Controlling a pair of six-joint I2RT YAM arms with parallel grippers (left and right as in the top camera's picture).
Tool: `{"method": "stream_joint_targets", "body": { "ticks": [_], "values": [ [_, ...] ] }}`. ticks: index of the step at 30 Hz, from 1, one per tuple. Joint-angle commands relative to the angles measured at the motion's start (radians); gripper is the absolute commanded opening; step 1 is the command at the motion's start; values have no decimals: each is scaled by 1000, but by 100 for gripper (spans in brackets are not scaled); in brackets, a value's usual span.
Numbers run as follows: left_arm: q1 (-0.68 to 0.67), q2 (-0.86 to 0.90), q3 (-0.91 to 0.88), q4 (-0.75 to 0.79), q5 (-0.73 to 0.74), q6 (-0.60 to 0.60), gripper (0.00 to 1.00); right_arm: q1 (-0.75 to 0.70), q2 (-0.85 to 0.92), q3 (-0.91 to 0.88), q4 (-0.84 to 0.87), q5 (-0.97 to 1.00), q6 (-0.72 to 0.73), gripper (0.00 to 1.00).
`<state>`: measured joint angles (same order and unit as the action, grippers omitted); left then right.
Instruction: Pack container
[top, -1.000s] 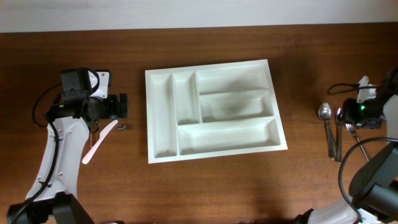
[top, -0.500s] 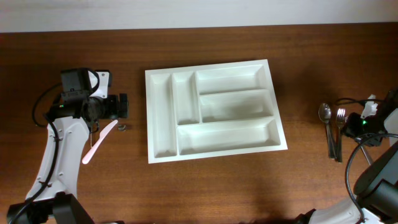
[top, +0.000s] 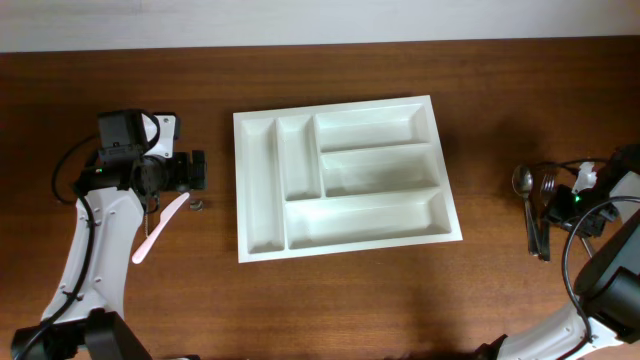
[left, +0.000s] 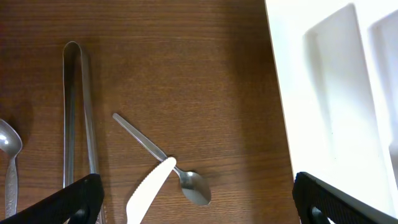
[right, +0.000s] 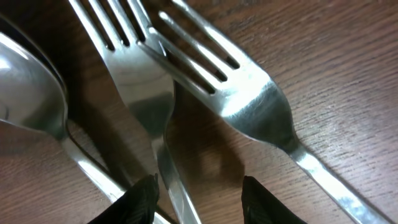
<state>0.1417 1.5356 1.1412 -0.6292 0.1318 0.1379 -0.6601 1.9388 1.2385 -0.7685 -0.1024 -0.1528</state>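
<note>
On the dark brown wooden table (top: 520, 100), a white plastic knife (left: 149, 193) is lying with its tip across a small metal teaspoon (left: 163, 160), beside long metal tongs (left: 79, 118). Elsewhere, a shiny metal fork (right: 134, 87) is touching another steel fork (right: 255, 106), next to a large metal spoon (right: 31, 93).

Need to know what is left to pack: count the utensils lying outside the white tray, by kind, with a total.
Forks: 2
Spoons: 3
Tongs: 1
Plastic knife: 1
Total outside the container: 7
</note>
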Motion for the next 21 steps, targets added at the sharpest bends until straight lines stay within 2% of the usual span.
{"method": "stream_joint_targets", "body": {
  "ticks": [1,5,13,17,21],
  "values": [
    [3,6,19,0,18,17,99,12,11,-8,16,-8,13,45],
    [3,6,19,0,18,17,99,33,33,-8,23,49,30,37],
    [3,6,19,0,18,17,99,82,65,-8,32,96,58,35],
    [3,6,19,0,18,17,99,82,65,-8,29,96,62,24],
    [3,6,19,0,18,17,99,75,65,-8,17,96,74,9]
  ]
}}
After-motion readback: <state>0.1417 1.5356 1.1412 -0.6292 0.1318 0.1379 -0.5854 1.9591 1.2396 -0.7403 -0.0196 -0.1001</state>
